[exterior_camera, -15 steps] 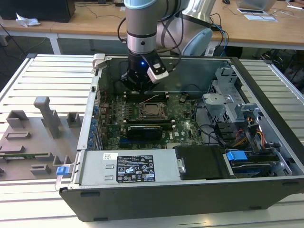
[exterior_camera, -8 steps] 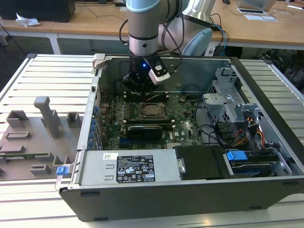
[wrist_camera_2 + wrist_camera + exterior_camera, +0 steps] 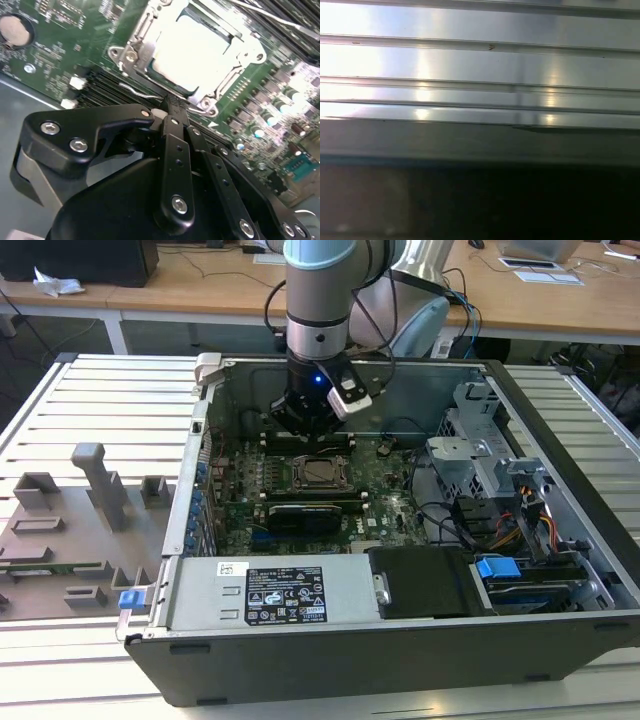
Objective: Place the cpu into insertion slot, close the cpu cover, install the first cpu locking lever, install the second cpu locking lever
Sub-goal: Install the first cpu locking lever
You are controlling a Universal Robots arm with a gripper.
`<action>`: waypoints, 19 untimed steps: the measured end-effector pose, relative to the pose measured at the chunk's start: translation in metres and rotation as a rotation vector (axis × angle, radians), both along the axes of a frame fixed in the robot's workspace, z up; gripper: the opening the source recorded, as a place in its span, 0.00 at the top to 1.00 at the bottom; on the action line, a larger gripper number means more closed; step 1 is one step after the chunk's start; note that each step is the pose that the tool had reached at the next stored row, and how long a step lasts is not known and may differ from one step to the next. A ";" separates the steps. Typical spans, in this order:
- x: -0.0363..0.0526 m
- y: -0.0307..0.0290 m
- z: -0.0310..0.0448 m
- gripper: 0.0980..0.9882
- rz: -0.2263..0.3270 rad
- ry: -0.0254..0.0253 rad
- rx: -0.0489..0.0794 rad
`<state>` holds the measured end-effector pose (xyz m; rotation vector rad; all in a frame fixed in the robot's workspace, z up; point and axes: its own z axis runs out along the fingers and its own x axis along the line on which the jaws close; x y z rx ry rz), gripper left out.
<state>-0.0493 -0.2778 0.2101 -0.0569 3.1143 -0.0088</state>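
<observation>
The cpu [image 3: 200, 50] lies flat in the insertion slot [image 3: 318, 472] on the green motherboard, its silver top bright with glare. The cpu cover [image 3: 142, 47], a silver frame plate, is down around the chip. A thin wire locking lever [image 3: 142, 93] runs along the socket's edge closest to my fingertips. My gripper [image 3: 169, 109] hangs just beside that edge of the socket, with its black fingers [image 3: 175, 145] drawn together at the tips and nothing visibly between them. In the exterior view the gripper [image 3: 312, 420] sits inside the open computer case, just behind the socket.
The case walls [image 3: 200, 440] ring the board. A power supply [image 3: 290, 595] sits at the front, and a drive cage [image 3: 490, 465] with cables is on the exterior view's right. Grey fixtures [image 3: 95, 490] stand on the slatted table [image 3: 480, 60]. A coin battery [image 3: 15, 30] is on the board.
</observation>
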 end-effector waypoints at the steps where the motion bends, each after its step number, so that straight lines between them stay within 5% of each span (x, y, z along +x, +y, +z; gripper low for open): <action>1: 0.0021 0.0001 -0.0005 0.99 0.000 0.0007 0.000; 5: 0.0102 0.0001 -0.0034 0.99 0.000 0.0046 0.000; 19: 0.0184 -0.0010 -0.0099 0.99 0.000 0.0070 -0.001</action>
